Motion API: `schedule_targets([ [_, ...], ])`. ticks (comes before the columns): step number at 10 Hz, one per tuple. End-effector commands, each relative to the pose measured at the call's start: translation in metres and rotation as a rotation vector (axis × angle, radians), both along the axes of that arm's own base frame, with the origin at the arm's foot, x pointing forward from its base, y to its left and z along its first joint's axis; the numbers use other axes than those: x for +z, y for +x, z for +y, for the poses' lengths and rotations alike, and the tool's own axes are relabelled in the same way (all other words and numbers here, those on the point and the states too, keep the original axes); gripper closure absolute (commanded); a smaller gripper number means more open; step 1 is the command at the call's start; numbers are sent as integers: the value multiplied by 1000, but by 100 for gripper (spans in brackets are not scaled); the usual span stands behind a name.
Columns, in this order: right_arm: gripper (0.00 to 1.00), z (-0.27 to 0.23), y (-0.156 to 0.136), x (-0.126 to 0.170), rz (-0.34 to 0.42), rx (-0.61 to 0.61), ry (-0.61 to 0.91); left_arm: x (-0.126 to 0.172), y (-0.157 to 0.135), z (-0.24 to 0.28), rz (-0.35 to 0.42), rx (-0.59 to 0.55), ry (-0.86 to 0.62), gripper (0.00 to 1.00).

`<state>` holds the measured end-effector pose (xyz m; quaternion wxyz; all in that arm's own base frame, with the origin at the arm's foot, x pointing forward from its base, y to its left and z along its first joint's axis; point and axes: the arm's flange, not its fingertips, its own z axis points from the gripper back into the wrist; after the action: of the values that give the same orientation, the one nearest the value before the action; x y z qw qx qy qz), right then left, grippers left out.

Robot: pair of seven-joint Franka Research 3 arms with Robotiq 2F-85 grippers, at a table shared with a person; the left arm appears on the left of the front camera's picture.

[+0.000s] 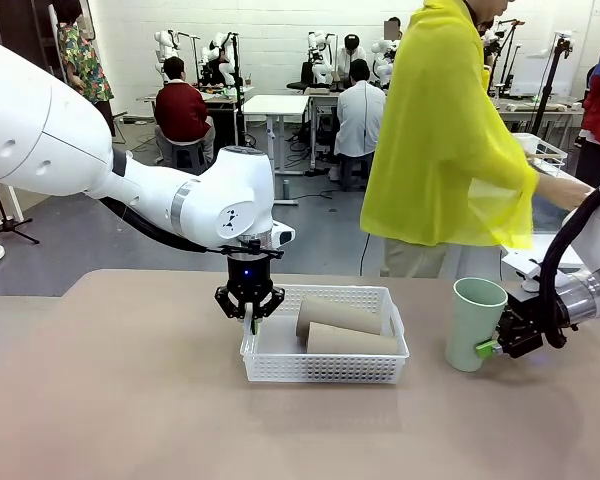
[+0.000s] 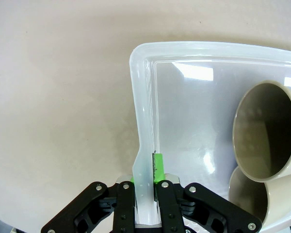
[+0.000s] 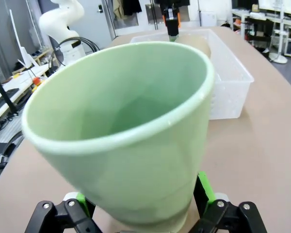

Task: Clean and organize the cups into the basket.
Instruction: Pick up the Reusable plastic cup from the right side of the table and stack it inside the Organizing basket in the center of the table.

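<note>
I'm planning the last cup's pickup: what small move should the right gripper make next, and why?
Probably close the right gripper on the green cup: its pads flank the upright cup's base, with the jaws wide. The left gripper pinches the basket rim, likely steadying it, and two tan cups lie inside.

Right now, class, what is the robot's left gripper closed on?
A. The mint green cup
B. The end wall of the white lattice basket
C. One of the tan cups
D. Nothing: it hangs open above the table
B: in the left wrist view, the left gripper has its jaws shut on the end wall of the white lattice basket, one finger inside and one outside.
</note>
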<state>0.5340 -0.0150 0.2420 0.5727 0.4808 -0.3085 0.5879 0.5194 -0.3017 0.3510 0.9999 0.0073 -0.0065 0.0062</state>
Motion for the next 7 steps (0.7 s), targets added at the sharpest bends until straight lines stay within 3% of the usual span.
schedule_targets([
  [1,0,7,2,-7,-7,17,-10,-1,-2,0,3,-4,6,100],
  [2,0,9,2,-7,-16,29,1,-1,-2,0,3,-4,6,100],
  [3,60,10,2,-7,-25,36,1,-1,-2,0,3,-4,6,100],
  [4,60,10,1,-6,-30,31,2,-1,-2,0,3,-4,6,100],
  [5,100,10,1,-6,-38,21,-2,-1,-2,0,3,-4,6,100],
  [6,66,10,1,-5,-47,13,-10,-1,-2,0,3,-4,6,100],
  [7,100,13,-1,-1,-94,-40,-98,-1,-2,0,3,-4,6,100],
])
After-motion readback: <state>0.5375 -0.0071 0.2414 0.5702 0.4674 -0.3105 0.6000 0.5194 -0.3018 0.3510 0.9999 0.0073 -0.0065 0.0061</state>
